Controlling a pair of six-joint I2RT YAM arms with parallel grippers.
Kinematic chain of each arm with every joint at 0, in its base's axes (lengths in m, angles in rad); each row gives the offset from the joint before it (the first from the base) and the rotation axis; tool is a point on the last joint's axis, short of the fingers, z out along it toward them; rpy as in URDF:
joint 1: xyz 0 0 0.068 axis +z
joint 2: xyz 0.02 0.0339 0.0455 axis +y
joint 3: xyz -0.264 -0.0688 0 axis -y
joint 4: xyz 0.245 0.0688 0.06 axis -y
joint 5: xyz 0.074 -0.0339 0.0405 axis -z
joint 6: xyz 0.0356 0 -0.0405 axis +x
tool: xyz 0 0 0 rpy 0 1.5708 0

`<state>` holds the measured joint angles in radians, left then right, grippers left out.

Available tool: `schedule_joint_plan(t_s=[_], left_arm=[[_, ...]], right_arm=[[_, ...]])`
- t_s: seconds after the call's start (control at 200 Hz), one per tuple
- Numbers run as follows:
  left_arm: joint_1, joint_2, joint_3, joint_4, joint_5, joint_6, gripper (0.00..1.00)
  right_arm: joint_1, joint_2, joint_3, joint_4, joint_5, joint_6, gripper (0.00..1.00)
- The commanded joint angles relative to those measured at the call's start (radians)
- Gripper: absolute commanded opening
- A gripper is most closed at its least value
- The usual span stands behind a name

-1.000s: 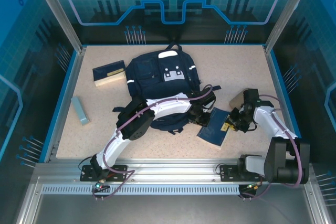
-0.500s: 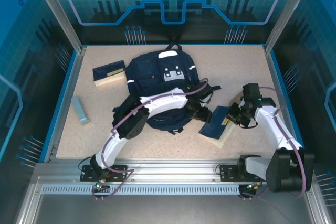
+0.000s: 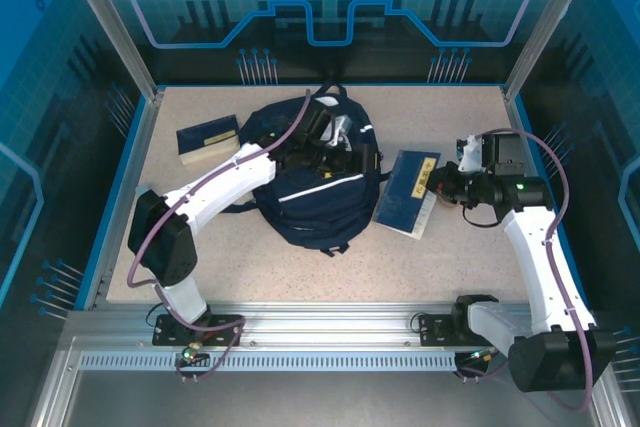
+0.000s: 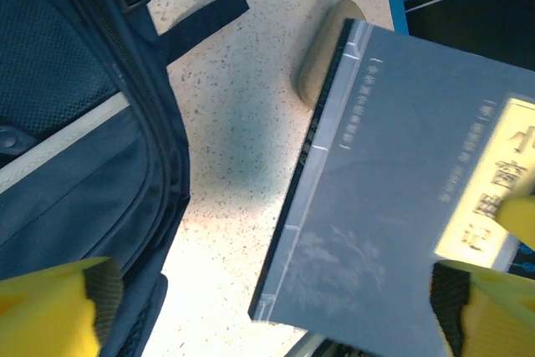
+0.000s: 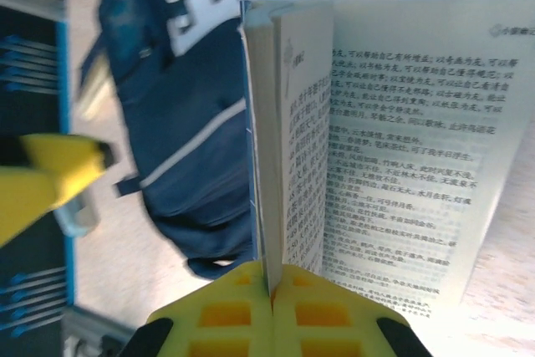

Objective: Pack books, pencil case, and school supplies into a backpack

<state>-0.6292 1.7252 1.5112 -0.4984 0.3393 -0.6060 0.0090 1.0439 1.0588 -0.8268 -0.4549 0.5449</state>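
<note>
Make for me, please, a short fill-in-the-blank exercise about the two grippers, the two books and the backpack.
1. The right gripper is ___ on the held book.
2. The left gripper has its jaws ___ near the backpack.
3. In the top view, the other book lies on the table to the ___ of the backpack.

Missing words: shut; open; left

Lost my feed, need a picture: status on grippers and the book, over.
Left gripper open, empty. Right gripper shut on book, beside backpack. Left arm lies across backpack top.
</note>
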Motion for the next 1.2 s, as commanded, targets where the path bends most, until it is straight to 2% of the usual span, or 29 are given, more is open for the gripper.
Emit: schedule_joint_plan(t_s=[0.0, 0.205, 0.415, 0.655, 0.77, 0.85, 0.97, 1.091, 1.196], left_arm=[[0.039, -0.063, -0.087, 0.117, 0.101, -0.065, 0.99], [0.073, -0.1, -0.172, 0.235, 0.203, -0.136, 0.97], [0.073, -0.111, -0.194, 0.31, 0.271, -0.175, 0.83], [0.074, -0.119, -0.231, 0.395, 0.329, -0.215, 0.54], [0.089, -0.141, -0.259, 0.417, 0.3, -0.211, 0.35], [0.106, -0.163, -0.292, 0.457, 0.281, -0.23, 0.17], [0.131, -0.215, -0.331, 0.477, 0.224, -0.247, 0.07], [0.156, -0.28, -0.356, 0.474, 0.145, -0.258, 0.03], [0.183, -0.332, -0.365, 0.473, 0.061, -0.287, 0.03]], right_arm=[[0.032, 0.011, 0.035, 0.12, -0.241, 0.007, 0.0], [0.084, 0.07, 0.041, 0.265, -0.438, 0.058, 0.0], [0.106, 0.119, 0.029, 0.317, -0.479, 0.087, 0.0], [0.106, 0.131, 0.016, 0.35, -0.476, 0.114, 0.0], [0.104, 0.145, 0.017, 0.317, -0.428, 0.083, 0.0], [0.102, 0.163, 0.015, 0.301, -0.41, 0.07, 0.21], [0.103, 0.157, 0.001, 0.29, -0.321, 0.074, 0.5], [0.105, 0.128, -0.049, 0.383, -0.273, 0.185, 0.73], [0.116, 0.108, -0.117, 0.53, -0.268, 0.346, 0.86]])
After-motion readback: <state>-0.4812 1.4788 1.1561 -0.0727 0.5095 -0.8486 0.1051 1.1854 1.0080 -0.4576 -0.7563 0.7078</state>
